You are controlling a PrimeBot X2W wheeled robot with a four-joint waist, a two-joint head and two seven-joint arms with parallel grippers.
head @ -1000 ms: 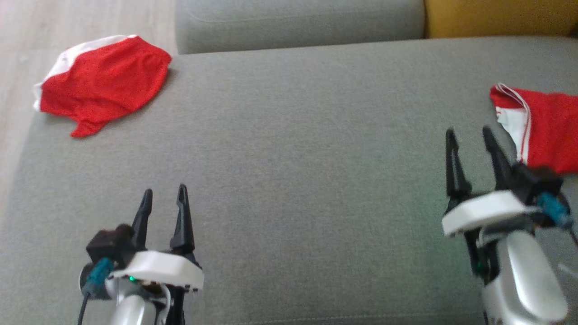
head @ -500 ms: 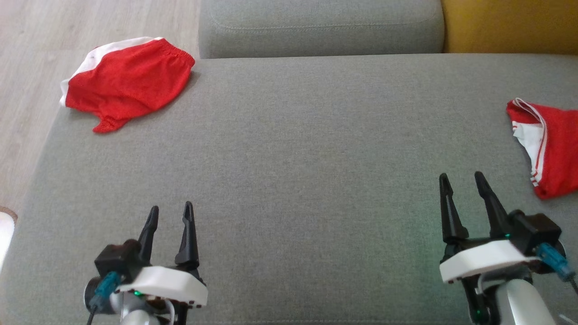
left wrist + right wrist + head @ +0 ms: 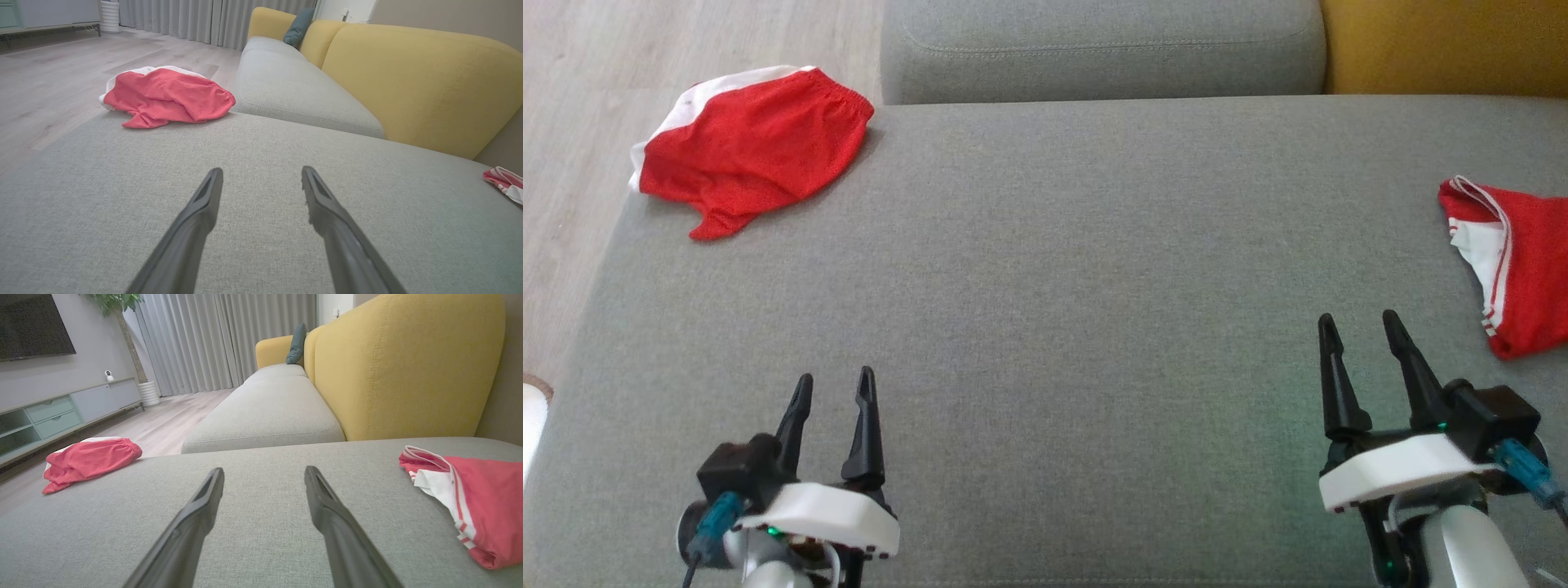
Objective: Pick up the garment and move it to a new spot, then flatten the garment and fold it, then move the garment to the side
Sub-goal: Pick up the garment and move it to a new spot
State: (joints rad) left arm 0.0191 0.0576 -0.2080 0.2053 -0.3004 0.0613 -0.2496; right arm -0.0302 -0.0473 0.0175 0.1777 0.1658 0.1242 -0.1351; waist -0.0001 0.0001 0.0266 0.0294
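Two grippers poised low over a grey sofa cushion (image 3: 1054, 286) — L gripper (image 3: 836, 376) and R gripper (image 3: 1358, 317), both w/ fingers spread apart, holding nothing. Crumpled red shorts (image 3: 752, 147) lie at the cushion's far-left corner; a red-and-white garment (image 3: 1523, 269) sits at its right edge, near the R gripper.

This is a home living room. A sofa (image 3: 265, 404), a wall TV (image 3: 32, 326) over a low cabinet (image 3: 61, 410), long curtains (image 3: 229, 339), a potted plant (image 3: 118, 302) and a wood floor (image 3: 163, 424) show it.
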